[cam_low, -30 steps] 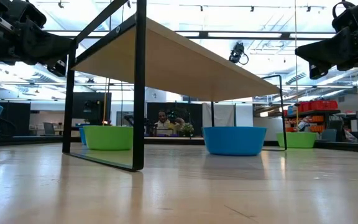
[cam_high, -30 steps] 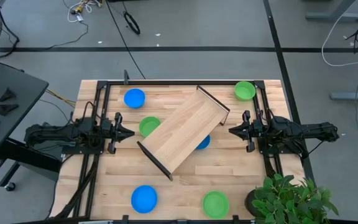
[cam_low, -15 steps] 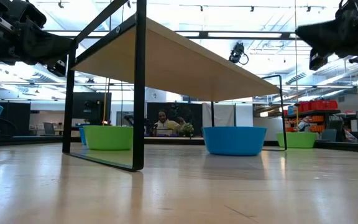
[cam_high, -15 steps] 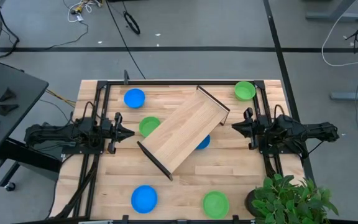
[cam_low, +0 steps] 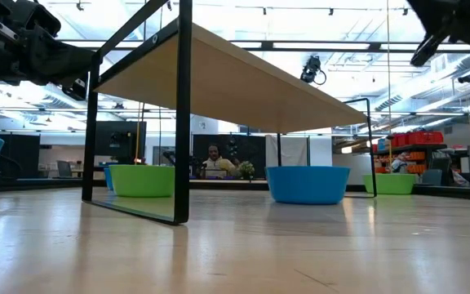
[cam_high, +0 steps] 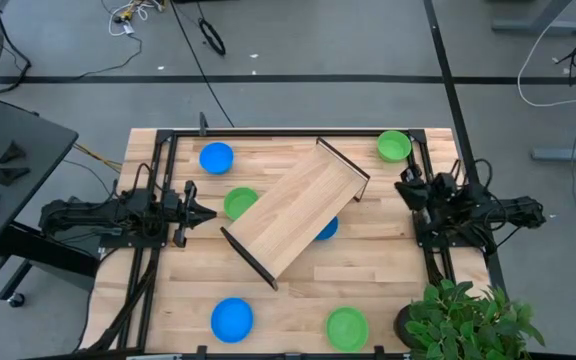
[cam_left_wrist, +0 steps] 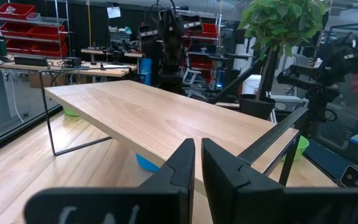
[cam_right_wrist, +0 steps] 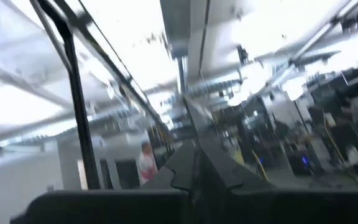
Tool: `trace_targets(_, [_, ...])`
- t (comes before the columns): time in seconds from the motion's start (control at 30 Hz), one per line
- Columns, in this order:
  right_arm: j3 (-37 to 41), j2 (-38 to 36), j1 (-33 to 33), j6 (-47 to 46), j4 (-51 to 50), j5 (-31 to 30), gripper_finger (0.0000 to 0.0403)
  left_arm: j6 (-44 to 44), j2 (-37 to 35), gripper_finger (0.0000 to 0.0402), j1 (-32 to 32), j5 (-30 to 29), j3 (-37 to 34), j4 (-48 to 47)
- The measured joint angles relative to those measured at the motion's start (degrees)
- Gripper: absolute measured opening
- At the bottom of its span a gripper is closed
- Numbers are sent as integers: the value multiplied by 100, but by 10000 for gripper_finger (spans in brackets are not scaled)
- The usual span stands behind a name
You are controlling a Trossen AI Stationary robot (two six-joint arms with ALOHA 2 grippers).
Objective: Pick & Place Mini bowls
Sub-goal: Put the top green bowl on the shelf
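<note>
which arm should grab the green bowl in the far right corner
Right, likely. The right gripper sits just beside that green bowl; the left gripper is across the wooden tray.

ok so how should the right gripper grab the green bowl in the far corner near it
Pinch the rim of the green bowl from straight above, one finger inside the rim and one outside. It sits upright and open, with black frame rails close behind it and to its right, and the right gripper is nearest.

- The wooden tray (cam_high: 296, 219) lies slantwise mid-table — one mini bowl (cam_high: 326, 228) under it, another (cam_high: 238, 203) just left.
- Four other bowls lie near the corners.
</note>
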State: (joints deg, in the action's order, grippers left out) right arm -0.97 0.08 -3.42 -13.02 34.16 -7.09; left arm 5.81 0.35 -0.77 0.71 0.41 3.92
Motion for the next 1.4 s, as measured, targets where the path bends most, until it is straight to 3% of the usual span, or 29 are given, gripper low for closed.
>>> trace_targets(0.43, [-144,2,0,9,1653,-11,2,-1,1,32,1,0,0,0])
trace_targets(0.77, [-1653,399,0,147,1550,-267,1,1,-1,32,1,0,0,-2])
trace_targets(1.0, [-3224,955,0,181,711,-297,0,0,0,32,-1,1,0,-2])
trace_targets(1.4, [-6205,2333,-2,702,-1761,-474,0,1,0,32,0,1,2,-1])
